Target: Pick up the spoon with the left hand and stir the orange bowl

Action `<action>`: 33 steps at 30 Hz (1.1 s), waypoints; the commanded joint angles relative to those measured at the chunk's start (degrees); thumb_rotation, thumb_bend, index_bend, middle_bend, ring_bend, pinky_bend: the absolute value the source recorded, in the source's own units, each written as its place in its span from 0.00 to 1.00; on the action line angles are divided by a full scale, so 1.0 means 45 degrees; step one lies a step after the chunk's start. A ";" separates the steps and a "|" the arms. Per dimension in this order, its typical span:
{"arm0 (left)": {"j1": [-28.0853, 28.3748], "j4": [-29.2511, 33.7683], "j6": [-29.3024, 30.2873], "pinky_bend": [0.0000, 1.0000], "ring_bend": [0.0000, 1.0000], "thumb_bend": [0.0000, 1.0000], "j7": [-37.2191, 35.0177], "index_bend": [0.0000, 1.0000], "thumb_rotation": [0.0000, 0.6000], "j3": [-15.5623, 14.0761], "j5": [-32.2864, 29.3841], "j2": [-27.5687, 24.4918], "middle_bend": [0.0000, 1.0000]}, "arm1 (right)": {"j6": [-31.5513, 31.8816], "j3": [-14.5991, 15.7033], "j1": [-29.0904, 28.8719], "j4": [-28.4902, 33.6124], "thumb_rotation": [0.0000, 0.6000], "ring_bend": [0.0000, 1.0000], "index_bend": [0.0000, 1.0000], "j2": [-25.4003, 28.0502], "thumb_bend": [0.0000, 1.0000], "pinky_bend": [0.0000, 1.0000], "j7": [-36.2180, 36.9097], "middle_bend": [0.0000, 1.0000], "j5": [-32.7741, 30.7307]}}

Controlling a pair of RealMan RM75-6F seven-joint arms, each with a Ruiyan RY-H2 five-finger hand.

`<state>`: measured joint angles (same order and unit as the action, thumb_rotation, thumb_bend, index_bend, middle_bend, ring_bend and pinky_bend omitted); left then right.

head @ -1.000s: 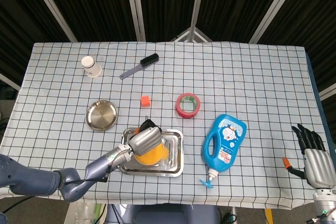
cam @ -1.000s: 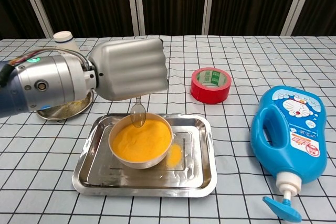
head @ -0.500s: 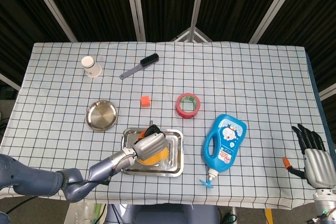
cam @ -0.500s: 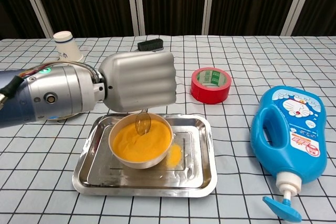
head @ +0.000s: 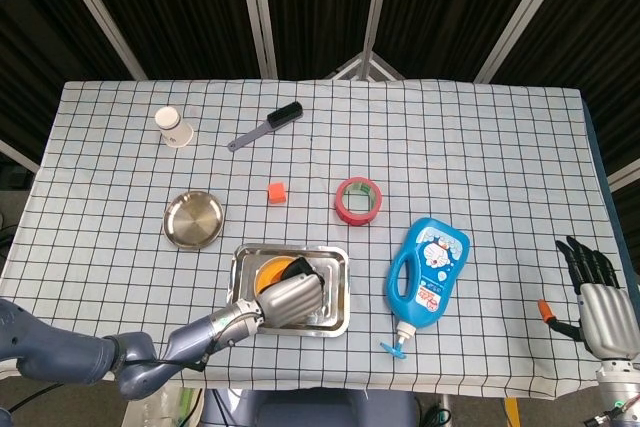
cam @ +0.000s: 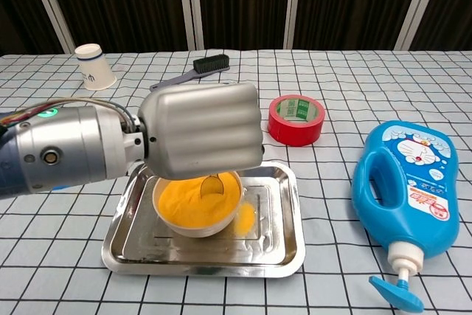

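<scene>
While the left hand (cam: 203,140) hangs over the orange bowl (cam: 193,206), its fingers are curled tight around the spoon (cam: 210,186) — only the spoon's bowl shows below the knuckles in the chest view, its tip dipped into the orange powder at the bowl's 1 o'clock side. From the head view the same hand (head: 292,296) covers most of the bowl (head: 270,272), leaving an orange crescent visible at 10 o'clock. The bowl sits in the steel tray (cam: 281,245), toward the tray's 9 o'clock half, and a small patch of spilled orange powder (cam: 245,217) lies on the tray floor just beside the bowl at 3 o'clock.

At 1 o'clock from the tray stands a roll of red tape (head: 359,200), and at 3 o'clock lies a blue detergent bottle (head: 430,271) on its side, pump nozzle pointing toward 6 o'clock. A round steel dish (head: 194,219) rests at 10 o'clock from the tray, with a small orange cube (head: 276,192) at 12 o'clock. Farther back — near the table's 11 o'clock corner — are a paper cup (head: 172,127) standing upside down and a black-bristled brush (head: 267,126).

The right hand (head: 603,301) sits at the table's 4 o'clock edge, well apart from everything, fingers spread and holding nothing; its thumb has an orange tip.
</scene>
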<state>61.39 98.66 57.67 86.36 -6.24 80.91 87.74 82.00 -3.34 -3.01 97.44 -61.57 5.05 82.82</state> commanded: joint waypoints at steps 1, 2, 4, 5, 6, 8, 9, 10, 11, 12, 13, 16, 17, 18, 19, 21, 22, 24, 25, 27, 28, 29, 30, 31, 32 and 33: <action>-0.0108 0.0097 -0.0044 1.00 0.99 0.70 -0.0055 0.83 1.00 0.0002 0.0175 -0.0221 1.00 | 0.0009 -0.0003 0.0003 0.0000 1.00 0.00 0.00 -0.0002 0.38 0.00 -0.0015 0.00 -0.0001; -0.0137 0.0085 -0.0046 1.00 0.99 0.70 -0.0055 0.83 1.00 0.0027 0.0197 -0.0282 1.00 | 0.0005 0.0001 0.0005 0.0000 1.00 0.00 0.00 -0.0003 0.38 0.00 -0.0017 0.00 -0.0004; -0.0228 0.0047 -0.0028 1.00 0.99 0.70 -0.0117 0.83 1.00 0.0093 0.0216 -0.0416 1.00 | -0.0003 0.0004 0.0006 0.0007 1.00 0.00 0.00 -0.0004 0.38 0.00 -0.0013 0.00 -0.0009; -0.0283 -0.0022 -0.0005 1.00 0.99 0.70 -0.0165 0.83 1.00 0.0151 0.0200 -0.0508 1.00 | -0.0010 0.0000 0.0002 0.0004 1.00 0.00 0.00 -0.0008 0.38 0.00 -0.0013 0.00 -0.0020; -0.0306 -0.0065 -0.0005 1.00 0.99 0.70 -0.0196 0.83 1.00 0.0180 0.0186 -0.0558 1.00 | -0.0013 -0.0005 0.0000 0.0001 1.00 0.00 0.00 -0.0009 0.38 0.00 -0.0013 0.00 -0.0027; -0.0343 -0.0152 -0.0023 1.00 0.99 0.70 -0.0264 0.83 1.00 0.0239 0.0199 -0.0668 1.00 | -0.0012 -0.0011 -0.0002 0.0003 1.00 0.00 0.00 -0.0010 0.38 0.00 -0.0013 0.00 -0.0035; -0.0355 -0.0191 -0.0031 1.00 0.99 0.70 -0.0292 0.83 1.00 0.0259 0.0217 -0.0711 1.00 | -0.0012 -0.0012 -0.0002 0.0002 1.00 0.00 0.00 -0.0011 0.38 0.00 -0.0012 0.00 -0.0037; -0.0373 -0.0254 -0.0038 1.00 0.99 0.70 -0.0346 0.83 1.00 0.0292 0.0251 -0.0775 1.00 | -0.0013 -0.0013 -0.0003 0.0002 1.00 0.00 0.00 -0.0013 0.38 0.00 -0.0013 0.00 -0.0037; -0.0397 -0.0318 -0.0048 1.00 0.99 0.70 -0.0401 0.83 1.00 0.0316 0.0276 -0.0831 1.00 | -0.0014 -0.0012 -0.0002 0.0000 1.00 0.00 0.00 -0.0013 0.38 0.00 -0.0010 0.00 -0.0037; -0.0438 -0.0410 -0.0050 1.00 0.99 0.70 -0.0468 0.83 1.00 0.0356 0.0289 -0.0889 1.00 | -0.0021 -0.0010 -0.0005 0.0000 1.00 0.00 0.00 -0.0013 0.38 0.00 -0.0010 0.00 -0.0034; -0.0468 -0.0477 -0.0051 1.00 0.99 0.70 -0.0513 0.83 1.00 0.0385 0.0305 -0.0921 1.00 | -0.0029 -0.0006 -0.0008 0.0001 1.00 0.00 0.00 -0.0013 0.38 0.00 -0.0016 0.00 -0.0032; -0.0605 -0.0845 -0.0029 1.00 0.99 0.70 -0.0547 0.83 1.00 0.0512 0.0221 -0.0885 1.00 | -0.0040 0.0000 -0.0010 0.0012 1.00 0.00 0.00 -0.0018 0.38 0.00 -0.0022 0.00 -0.0036; -0.0641 -0.0933 -0.0049 1.00 0.99 0.70 -0.0537 0.83 1.00 0.0535 0.0186 -0.0836 1.00 | -0.0042 0.0001 -0.0009 0.0018 1.00 0.00 0.00 -0.0017 0.38 0.00 -0.0022 0.00 -0.0039; -0.0667 -0.0998 -0.0079 1.00 0.99 0.70 -0.0532 0.83 1.00 0.0547 0.0178 -0.0782 1.00 | -0.0044 0.0002 -0.0007 0.0020 1.00 0.00 0.00 -0.0016 0.38 0.00 -0.0017 0.00 -0.0042; -0.0684 -0.1053 -0.0112 1.00 0.99 0.70 -0.0528 0.83 1.00 0.0560 0.0189 -0.0727 1.00 | -0.0042 -0.0002 -0.0007 0.0022 1.00 0.00 0.00 -0.0015 0.38 0.00 -0.0013 0.00 -0.0044; -0.0714 -0.1164 -0.0199 1.00 0.99 0.70 -0.0505 0.83 1.00 0.0588 0.0218 -0.0560 1.00 | -0.0043 -0.0003 -0.0006 0.0026 1.00 0.00 0.00 -0.0008 0.38 0.00 0.0004 0.00 -0.0049; -0.0725 -0.1205 -0.0220 1.00 0.99 0.70 -0.0467 0.83 1.00 0.0606 0.0234 -0.0502 1.00 | -0.0045 -0.0002 -0.0006 0.0025 1.00 0.00 0.00 -0.0008 0.38 0.00 0.0008 0.00 -0.0048; -0.0740 -0.1241 -0.0294 1.00 0.99 0.70 -0.0433 0.83 1.00 0.0649 0.0268 -0.0392 1.00 | -0.0047 -0.0004 -0.0008 0.0029 1.00 0.00 0.00 -0.0004 0.38 0.00 0.0026 0.00 -0.0047; -0.0747 -0.1246 -0.0327 1.00 0.99 0.70 -0.0433 0.83 1.00 0.0661 0.0291 -0.0339 1.00 | -0.0047 -0.0005 -0.0009 0.0028 1.00 0.00 0.00 -0.0003 0.38 0.00 0.0035 0.00 -0.0043; -0.0761 -0.1248 -0.0367 1.00 0.99 0.70 -0.0417 0.83 1.00 0.0677 0.0303 -0.0279 1.00 | -0.0047 -0.0008 -0.0010 0.0024 1.00 0.00 0.00 0.0005 0.38 0.00 0.0043 0.00 -0.0044; -0.0770 -0.1243 -0.0386 1.00 0.99 0.70 -0.0414 0.83 1.00 0.0687 0.0304 -0.0249 1.00 | -0.0050 -0.0008 -0.0011 0.0022 1.00 0.00 0.00 0.0006 0.38 0.00 0.0046 0.00 -0.0045; -0.0790 -0.1202 -0.0426 1.00 0.99 0.70 -0.0448 0.83 1.00 0.0703 0.0309 -0.0170 1.00 | -0.0051 -0.0009 -0.0010 0.0025 1.00 0.00 0.00 0.0008 0.38 0.00 0.0059 0.00 -0.0046; -0.0805 -0.1174 -0.0447 1.00 0.99 0.70 -0.0470 0.83 1.00 0.0716 0.0320 -0.0112 1.00 | -0.0045 -0.0008 -0.0008 0.0022 1.00 0.00 0.00 0.0009 0.38 0.00 0.0064 0.00 -0.0040; -0.0821 -0.1152 -0.0462 1.00 0.99 0.70 -0.0473 0.83 1.00 0.0730 0.0328 -0.0069 1.00 | -0.0036 -0.0008 -0.0006 0.0018 1.00 0.00 0.00 0.0010 0.38 0.00 0.0064 0.00 -0.0032; -0.0835 -0.1116 -0.0472 1.00 0.99 0.70 -0.0483 0.83 1.00 0.0739 0.0326 -0.0040 1.00 | -0.0033 -0.0007 -0.0006 0.0018 1.00 0.00 0.00 0.0011 0.38 0.00 0.0065 0.00 -0.0028; -0.0846 -0.1091 -0.0479 1.00 0.99 0.70 -0.0486 0.83 1.00 0.0752 0.0324 -0.0019 1.00 | -0.0031 -0.0008 -0.0005 0.0018 1.00 0.00 0.00 0.0011 0.38 0.00 0.0067 0.00 -0.0027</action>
<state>57.61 93.73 55.54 84.19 -2.88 82.37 87.63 81.87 -3.37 -3.04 97.52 -61.52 5.35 82.70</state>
